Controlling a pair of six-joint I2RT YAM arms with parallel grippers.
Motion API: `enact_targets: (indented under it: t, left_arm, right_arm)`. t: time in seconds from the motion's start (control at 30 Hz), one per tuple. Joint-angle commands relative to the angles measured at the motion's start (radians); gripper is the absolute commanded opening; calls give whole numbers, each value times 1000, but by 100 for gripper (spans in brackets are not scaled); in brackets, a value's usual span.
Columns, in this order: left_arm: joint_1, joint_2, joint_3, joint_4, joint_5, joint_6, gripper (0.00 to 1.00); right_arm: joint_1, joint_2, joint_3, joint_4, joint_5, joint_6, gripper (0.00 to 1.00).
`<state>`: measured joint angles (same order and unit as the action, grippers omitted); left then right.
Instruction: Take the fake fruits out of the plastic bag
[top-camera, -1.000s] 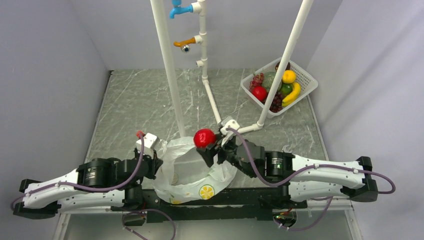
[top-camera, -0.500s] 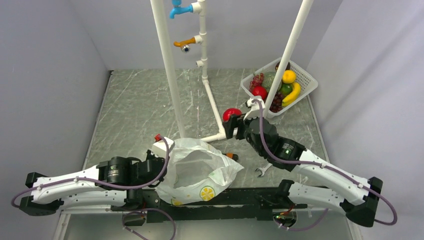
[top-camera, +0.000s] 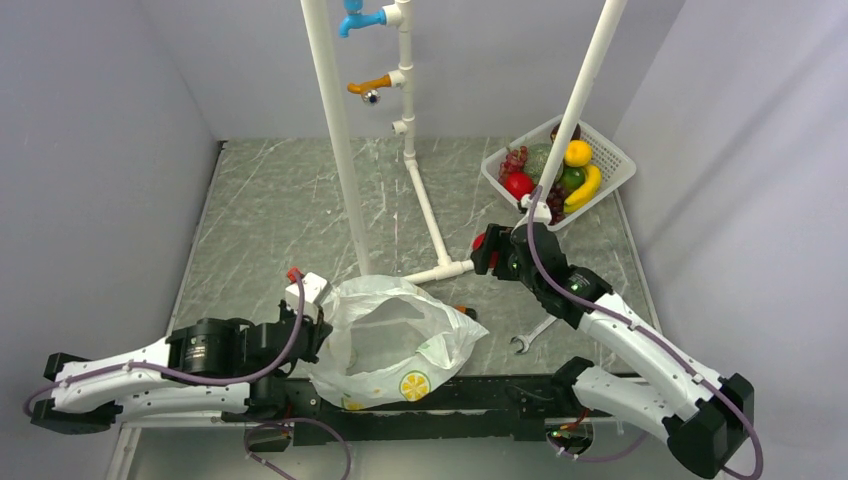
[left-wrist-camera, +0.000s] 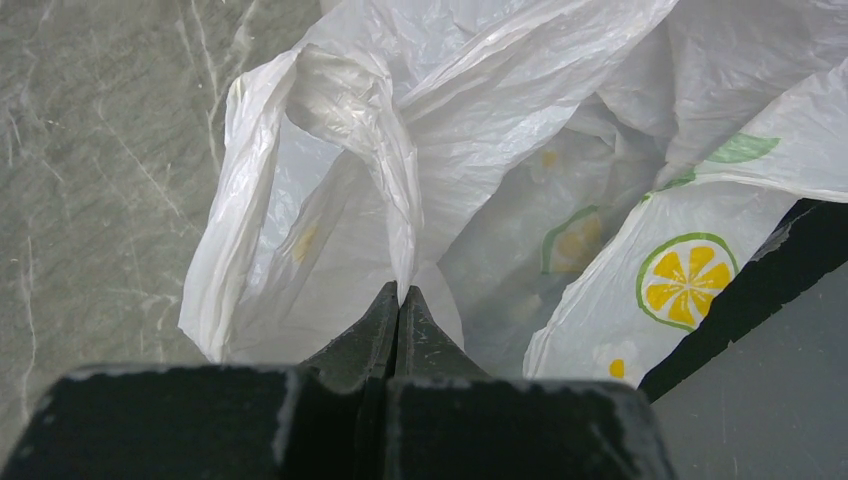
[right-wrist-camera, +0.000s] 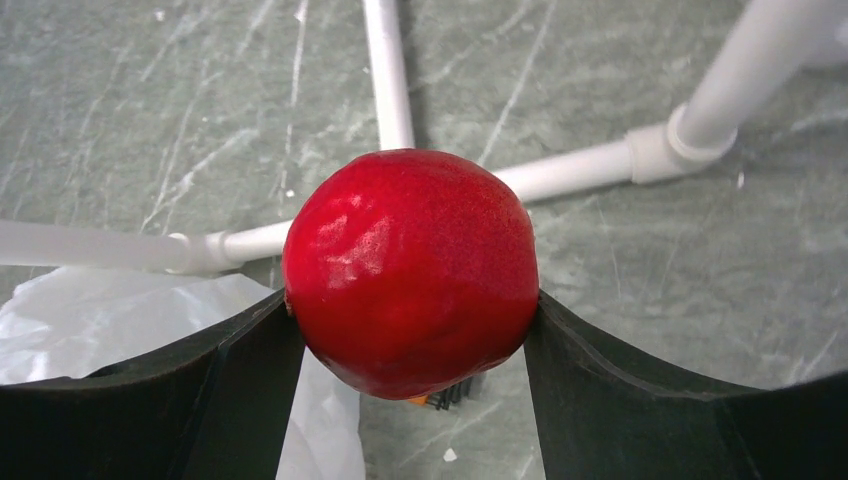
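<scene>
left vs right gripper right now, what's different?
The left gripper is pinched flat shut on a fold of the plastic bag; the right gripper is spread wide around a red apple. The left one sits at the bag's edge; the right one is out by the white pipe, nearer the basket. Both are black and hold something.

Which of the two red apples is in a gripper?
The held apple, clamped by the right gripper near the white pipes; the other apple lies in the basket.
</scene>
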<state>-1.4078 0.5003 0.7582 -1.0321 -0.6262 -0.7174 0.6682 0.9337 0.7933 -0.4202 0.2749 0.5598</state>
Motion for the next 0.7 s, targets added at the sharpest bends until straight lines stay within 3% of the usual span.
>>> enact_targets:
  t: [0.0, 0.23, 0.43, 0.67]
  left_arm:
    - [-12, -22, -5, 39, 0, 13, 0]
    - [-24, -30, -8, 47, 7, 17, 0]
    - [-46, -12, -2, 36, 3, 12, 0]
    - [-77, -22, 3, 14, -34, -15, 0]
  right_arm:
    - [-87, -26, -82, -14, -138, 118, 0]
    - [-217, -54, -174, -46, -142, 207, 0]
    - [-257, -62, -114, -230, 150, 276, 0]
    - [-292, -11, -72, -242, 392, 337, 0]
